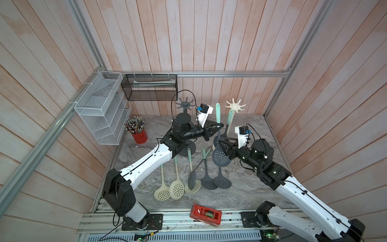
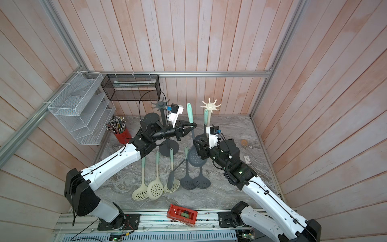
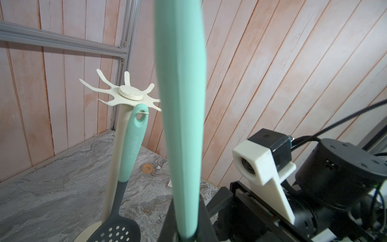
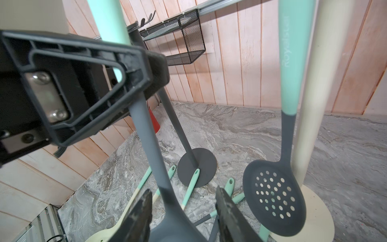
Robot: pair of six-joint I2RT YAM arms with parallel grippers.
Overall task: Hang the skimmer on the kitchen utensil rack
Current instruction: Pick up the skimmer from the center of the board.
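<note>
**Skimmer held upright between two grippers, short of the rack**

Nearest, six loose skimmers (image 1: pixel 191 180) lie side by side on the desk (image 1: pixel 251 188).

Beyond them the skimmer (image 1: pixel 221 158) stands upright in the air, with its grey perforated bowl down and its mint handle up.

The right gripper (image 4: pixel 183 190) is at the neck just above the bowl. Its fingers (image 4: pixel 227 211) stand apart on either side and clamp nothing.

Higher up, the left gripper (image 1: pixel 219 126) is closed on the stem where grey meets mint, and it alone carries the skimmer.

Just behind is the cream rack (image 1: pixel 235 106), a post topped by a star of prongs. A hung skimmer (image 3: pixel 134 146) is already threaded on one prong by the eyelet in its handle end. The grey rack (image 1: pixel 184 104) stands beside it, partly hidden behind the left arm.

*Handling (a judgement).*
- The skimmer looks light and silicone-coated, with a matte surface that should not slip.
- The handle appears stiff, while the thin neck and bowl may flex and swing.
- The best hold is low on the handle, as now. This leaves the top end free for a prong.
- A grip on the bowl would give poor control of the handle tip.
- The prongs are thin, so the eyelet must be lined up closely with one.
</note>
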